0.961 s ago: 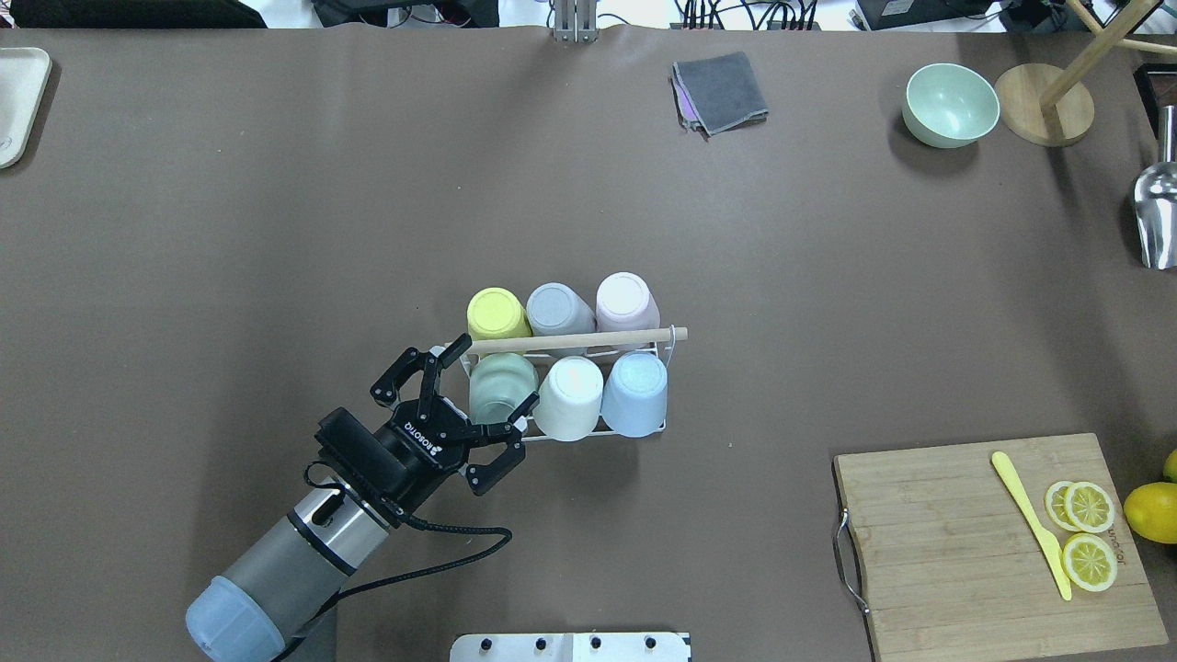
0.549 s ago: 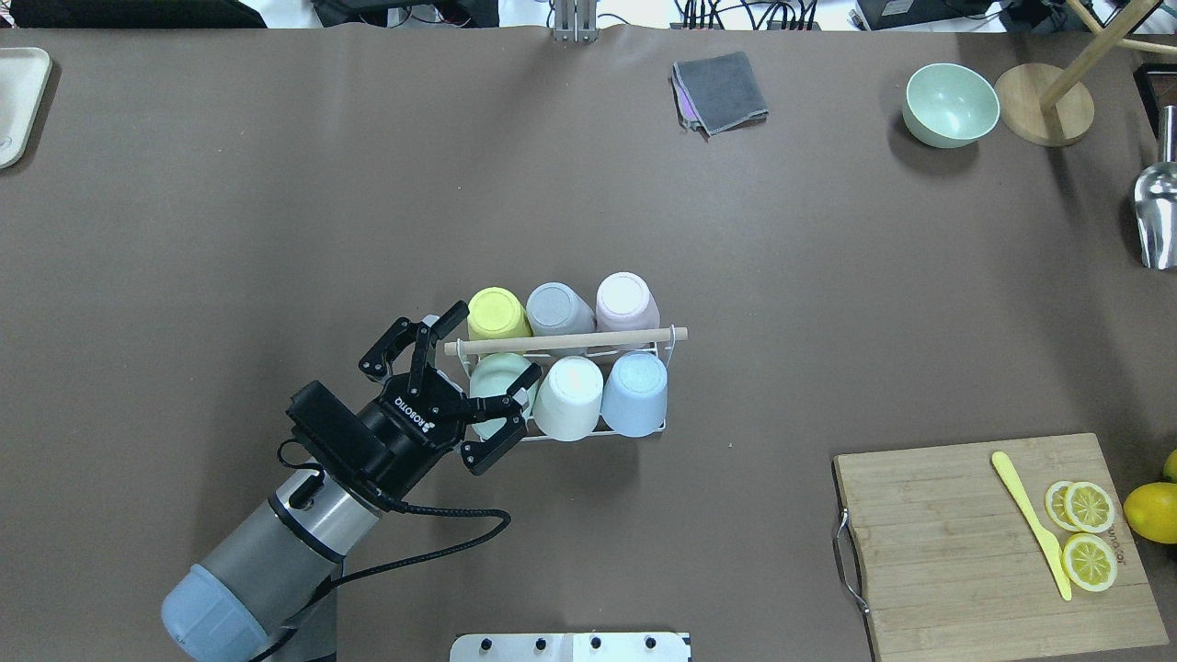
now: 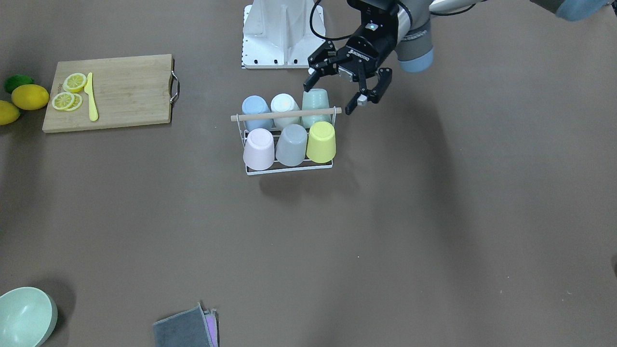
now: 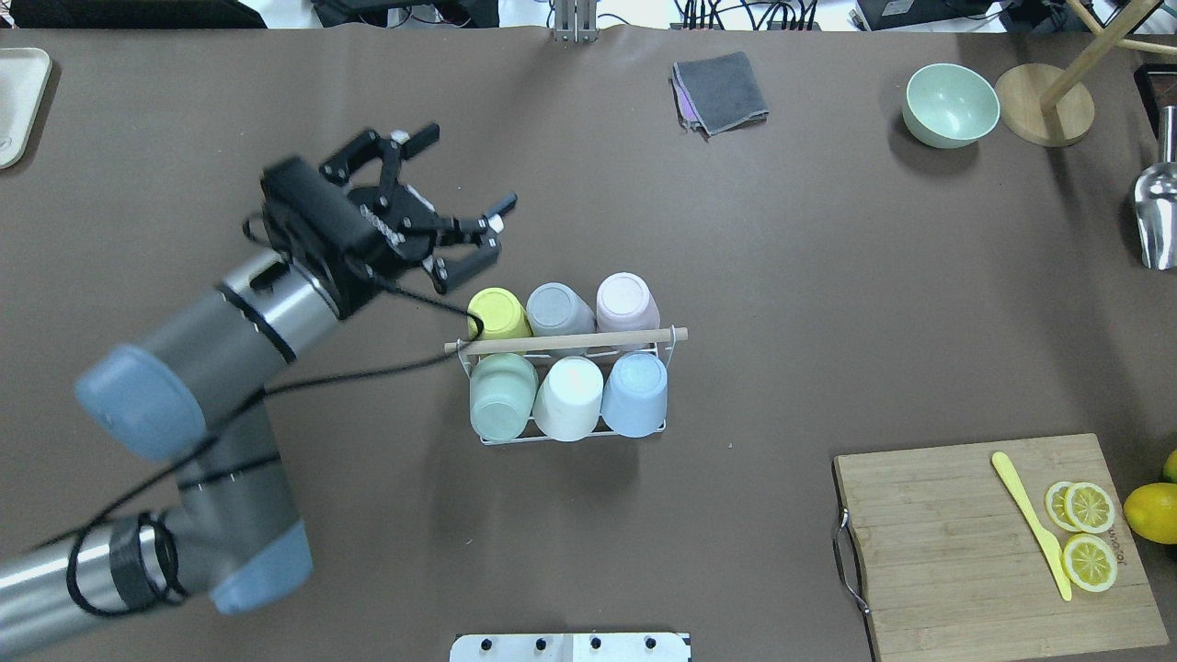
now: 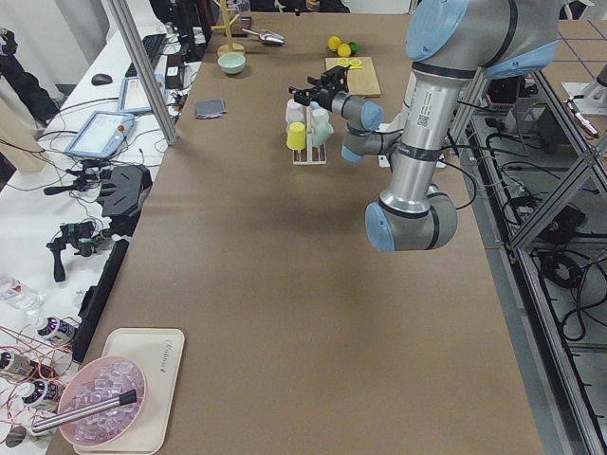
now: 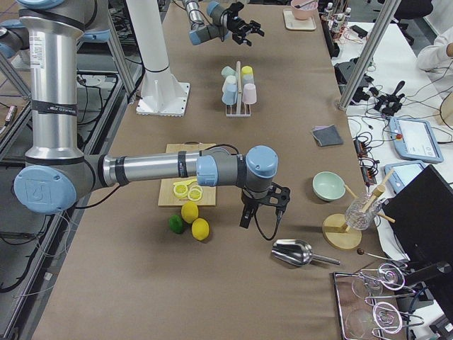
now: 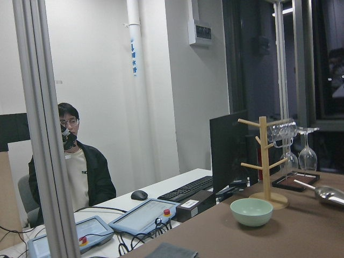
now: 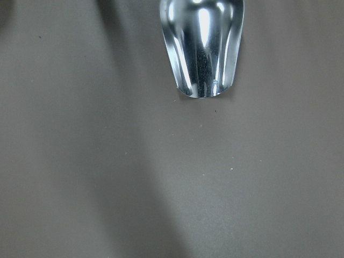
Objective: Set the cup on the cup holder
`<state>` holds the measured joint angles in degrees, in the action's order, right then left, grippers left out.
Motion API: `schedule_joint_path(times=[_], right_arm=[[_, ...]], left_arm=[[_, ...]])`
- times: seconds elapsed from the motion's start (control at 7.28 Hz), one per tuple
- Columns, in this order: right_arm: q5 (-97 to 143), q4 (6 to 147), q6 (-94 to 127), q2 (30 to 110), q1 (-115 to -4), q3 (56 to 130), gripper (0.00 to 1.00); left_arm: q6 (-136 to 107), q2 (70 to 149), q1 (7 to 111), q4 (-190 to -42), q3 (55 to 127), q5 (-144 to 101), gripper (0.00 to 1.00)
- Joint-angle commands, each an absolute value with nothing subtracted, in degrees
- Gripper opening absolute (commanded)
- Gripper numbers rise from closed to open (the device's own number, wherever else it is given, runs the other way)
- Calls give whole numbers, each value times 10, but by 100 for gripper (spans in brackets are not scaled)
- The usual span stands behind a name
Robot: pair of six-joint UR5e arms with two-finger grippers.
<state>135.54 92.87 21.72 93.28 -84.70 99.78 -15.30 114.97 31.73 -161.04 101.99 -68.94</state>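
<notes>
The white wire cup holder (image 4: 561, 342) with its wooden rod handle stands mid-table, also in the front-facing view (image 3: 284, 115). It carries two rows of three upside-down cups: green (image 4: 502, 393), white (image 4: 570, 395) and blue (image 4: 636, 391) near the robot; yellow (image 4: 497, 313), grey (image 4: 557, 309) and pink (image 4: 625, 302) beyond. My left gripper (image 4: 464, 170) is open and empty. It is raised well above the table, up and to the left of the holder (image 3: 330, 98). My right gripper (image 6: 262, 207) points down at the far right, by a metal scoop (image 8: 201, 45); it is open and empty.
A cutting board (image 4: 993, 542) with lemon slices and a yellow knife lies at the near right. A green bowl (image 4: 950, 103), a wooden stand (image 4: 1044, 103), the scoop (image 4: 1157, 216) and a grey cloth (image 4: 720, 92) are at the back. A tray (image 4: 18, 101) sits far left.
My left gripper, open beside the green cup before, has lifted and swung away to the upper left of the holder. The green cup stays on the holder.
</notes>
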Motion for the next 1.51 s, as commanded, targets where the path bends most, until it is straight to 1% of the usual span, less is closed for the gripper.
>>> schedule_joint_path(times=[0.0, 0.14, 0.41, 0.55, 0.82, 1.1, 1.37], right_arm=[[1356, 929, 201, 940, -846, 998, 99], [1356, 929, 182, 944, -845, 998, 99], [1357, 930, 159, 958, -834, 999, 99], [1357, 930, 158, 958, -834, 999, 99], [1357, 930, 158, 958, -834, 999, 99], [1357, 930, 158, 958, -834, 999, 99], [1357, 929, 159, 958, -834, 999, 99]], left_arm=[[-180, 1188, 539, -1363, 993, -890, 98], [-189, 1195, 566, -1307, 951, -904, 98], [-224, 1194, 570, -1271, 850, -906, 98], [-215, 1191, 570, -1197, 833, -907, 98], [-171, 1188, 572, -1041, 825, -933, 98], [-141, 1164, 596, -929, 828, -1043, 98], [-120, 1109, 635, -922, 827, -1125, 98]])
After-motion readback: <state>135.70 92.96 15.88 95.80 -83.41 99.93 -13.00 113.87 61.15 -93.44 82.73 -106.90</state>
